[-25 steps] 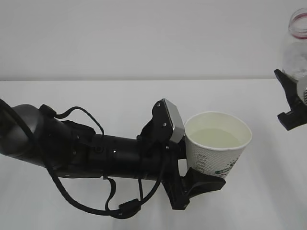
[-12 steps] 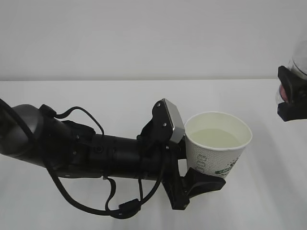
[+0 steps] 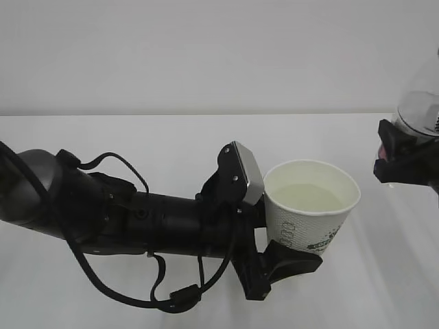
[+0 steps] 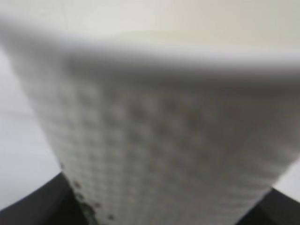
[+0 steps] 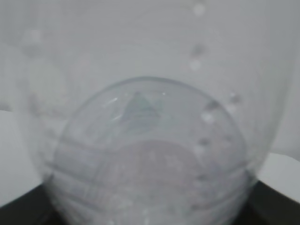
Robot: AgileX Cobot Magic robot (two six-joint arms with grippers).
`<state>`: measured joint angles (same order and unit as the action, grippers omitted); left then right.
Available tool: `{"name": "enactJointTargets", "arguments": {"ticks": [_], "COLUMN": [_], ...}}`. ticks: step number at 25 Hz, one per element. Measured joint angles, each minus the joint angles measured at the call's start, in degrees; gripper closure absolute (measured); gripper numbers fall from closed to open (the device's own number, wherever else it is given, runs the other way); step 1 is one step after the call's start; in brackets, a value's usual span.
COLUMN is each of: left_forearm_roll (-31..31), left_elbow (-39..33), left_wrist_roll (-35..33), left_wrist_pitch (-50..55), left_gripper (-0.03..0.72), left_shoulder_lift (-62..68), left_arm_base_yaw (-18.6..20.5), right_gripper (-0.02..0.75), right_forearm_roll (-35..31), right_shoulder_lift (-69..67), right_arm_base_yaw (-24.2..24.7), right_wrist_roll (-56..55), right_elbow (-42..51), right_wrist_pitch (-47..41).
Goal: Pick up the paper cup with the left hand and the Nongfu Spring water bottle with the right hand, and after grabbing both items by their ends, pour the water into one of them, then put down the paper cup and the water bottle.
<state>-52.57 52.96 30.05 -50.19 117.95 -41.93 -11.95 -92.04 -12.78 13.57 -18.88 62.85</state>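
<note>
Stretching pale and bare under a plain grey-white wall, the white table [image 3: 137, 137] leaves wide free space at twelve o'clock. Left hand [image 3: 274, 229] grips the paper cup [image 3: 310, 205] — upright, water [image 3: 309, 197] inside — at five o'clock. Right hand [image 3: 405, 161] clamps the Nongfu Spring water bottle [image 3: 420, 96] at three o'clock, cropped by the frame's edge.

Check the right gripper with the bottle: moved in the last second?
Yes. The right gripper and bottle shifted left, closer to the stationary paper cup.
</note>
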Motion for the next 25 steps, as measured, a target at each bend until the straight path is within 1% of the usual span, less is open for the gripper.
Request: {"name": "enactJointTargets", "arguments": {"ticks": [11,15,25], "left_forearm_roll": [0.0,0.0,0.0], "left_elbow": [0.0,0.0,0.0], "left_wrist_roll": [0.0,0.0,0.0], "left_wrist_pitch": [0.0,0.0,0.1], "left_gripper": [0.175,0.175,0.175], "left_shoulder_lift": [0.0,0.0,0.0], "left_arm_base_yaw": [0.0,0.0,0.0], "right_gripper": [0.244,0.244,0.244], "right_forearm_roll": [-0.2,-0.6,-5.4], "right_shoulder_lift": [-8.4,-10.8,-15.3], "right_arm_base_yaw": [0.0,0.0,0.0], "right_wrist_roll": [-1.1,-5.3,-7.2], "right_elbow": [-5.9,-7.7,-9.2], "right_wrist_pitch": [0.6,0.6,0.7]}}
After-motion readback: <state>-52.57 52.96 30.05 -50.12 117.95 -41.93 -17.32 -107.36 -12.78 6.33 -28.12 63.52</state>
